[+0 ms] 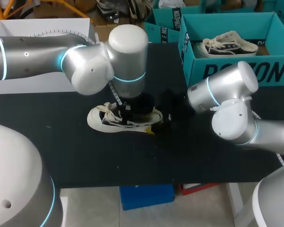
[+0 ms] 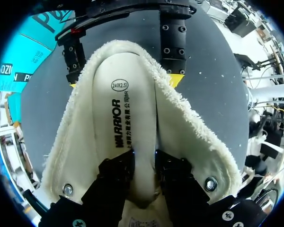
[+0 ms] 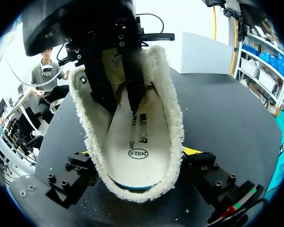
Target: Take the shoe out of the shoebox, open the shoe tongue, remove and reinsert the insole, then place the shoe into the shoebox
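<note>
left gripper (image 2: 144, 161) part open at the insole (image 2: 118, 109)

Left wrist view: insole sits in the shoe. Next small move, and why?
Probably close the left tool slightly to pinch the insole: it looks still open at the insole, and the right tool clamps the shoe from both sides, so the shoe should stay down.

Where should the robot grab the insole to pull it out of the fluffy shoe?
Probably from above, through the open top: pinch the insole across its width, ahead of the heel. It lies deep in the shoe with fleecy walls all around, and the right end effector clamps the heel, so the sides are blocked. The left end effector is still open there.
</note>
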Tool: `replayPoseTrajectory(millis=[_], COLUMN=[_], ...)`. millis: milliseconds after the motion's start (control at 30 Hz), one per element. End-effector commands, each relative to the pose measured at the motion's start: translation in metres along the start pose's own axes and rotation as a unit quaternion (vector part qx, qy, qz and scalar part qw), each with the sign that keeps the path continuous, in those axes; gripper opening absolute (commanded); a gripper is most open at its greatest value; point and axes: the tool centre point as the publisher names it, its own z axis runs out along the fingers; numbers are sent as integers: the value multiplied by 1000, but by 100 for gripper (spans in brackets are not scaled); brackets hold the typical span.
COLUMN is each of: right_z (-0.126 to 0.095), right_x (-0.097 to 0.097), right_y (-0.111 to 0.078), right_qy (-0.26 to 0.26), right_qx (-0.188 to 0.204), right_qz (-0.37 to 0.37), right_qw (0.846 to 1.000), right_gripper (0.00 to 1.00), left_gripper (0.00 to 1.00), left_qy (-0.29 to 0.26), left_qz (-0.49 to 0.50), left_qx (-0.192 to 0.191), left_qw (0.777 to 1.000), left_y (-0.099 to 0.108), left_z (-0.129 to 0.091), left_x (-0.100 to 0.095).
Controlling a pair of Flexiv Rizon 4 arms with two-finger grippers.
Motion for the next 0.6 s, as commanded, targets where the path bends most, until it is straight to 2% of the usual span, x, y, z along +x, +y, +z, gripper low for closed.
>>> replayPoseTrajectory(millis=[33,233,600], right_z=[-1,-1,-1], right_x=[-1,-1,-1], right_y=[-1,-1,-1], right_qy=[-1,-1,-1], right_qx=[1,1,1], right_qz=[1,1,1], right_qw=[1000,1000,1000], right_gripper=[0,0,0], left_gripper=[29,29,31], left_qy=[-54,-82,-136], left_qz=[3,4,20], left_qx=[3,4,7], left_qw=[999,997,990], left_y=[9,12,11], left_z=[53,74,87], left_x=[2,-10,-40])
